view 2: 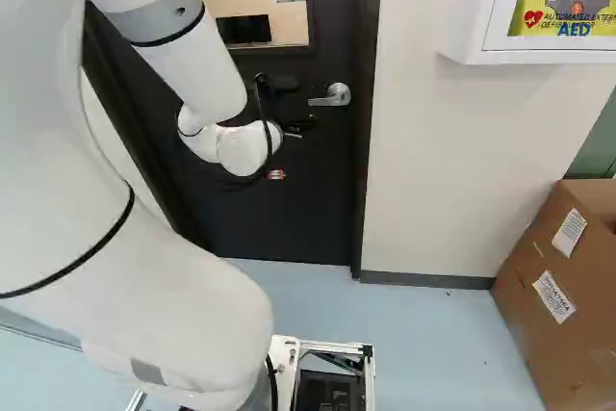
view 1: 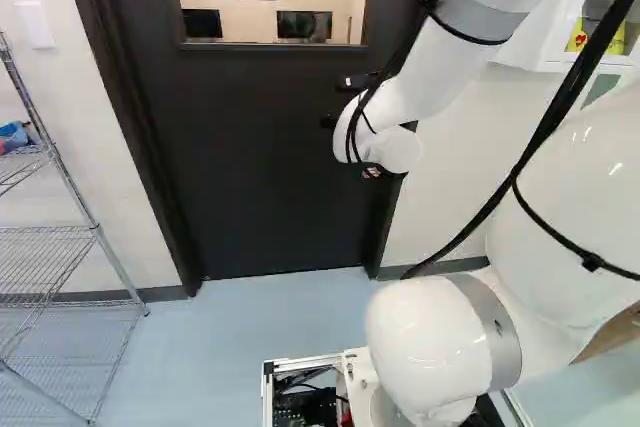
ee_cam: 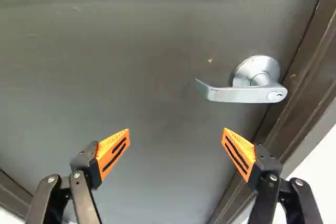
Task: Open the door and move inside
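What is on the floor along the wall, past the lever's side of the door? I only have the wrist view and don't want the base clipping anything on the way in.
Observer: The right base view shows a cardboard box on the floor, right of the door with a stretch of wall between them.
Operator: Thanks. And on the other side of the door?
Observer: At the left of the left base view, a wire shelf stands by the wall.
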Controlling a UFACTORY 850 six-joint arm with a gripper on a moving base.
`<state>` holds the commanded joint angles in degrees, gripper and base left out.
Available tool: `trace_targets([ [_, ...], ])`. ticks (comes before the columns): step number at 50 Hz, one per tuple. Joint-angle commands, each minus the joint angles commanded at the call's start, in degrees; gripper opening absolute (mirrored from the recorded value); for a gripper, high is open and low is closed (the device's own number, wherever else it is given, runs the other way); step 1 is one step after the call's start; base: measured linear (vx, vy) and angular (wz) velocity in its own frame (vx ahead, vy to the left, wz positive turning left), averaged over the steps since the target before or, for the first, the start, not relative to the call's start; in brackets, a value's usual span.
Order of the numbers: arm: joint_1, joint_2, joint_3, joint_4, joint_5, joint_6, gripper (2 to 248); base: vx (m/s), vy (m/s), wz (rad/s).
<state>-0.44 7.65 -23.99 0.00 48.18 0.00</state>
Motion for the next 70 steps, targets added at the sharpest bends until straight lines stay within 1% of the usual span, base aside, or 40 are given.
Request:
trace_targets([
  [24, 0.0, 2.8, -0.7, 0.0, 0.0, 0.0, 247, 0.000, 0.000, 0.000],
  [42, -0.4, 4.0, -1.9, 0.0, 0.0, 0.0, 247, 0.000, 0.000, 0.000],
  [56, -1.2, 3.8, -3.8, 0.0, 0.0, 0.0, 247, 0.000, 0.000, 0.000],
  [70, -2.2, 1.8, -5.9, 0.0, 0.0, 0.0, 247, 0.000, 0.000, 0.000],
])
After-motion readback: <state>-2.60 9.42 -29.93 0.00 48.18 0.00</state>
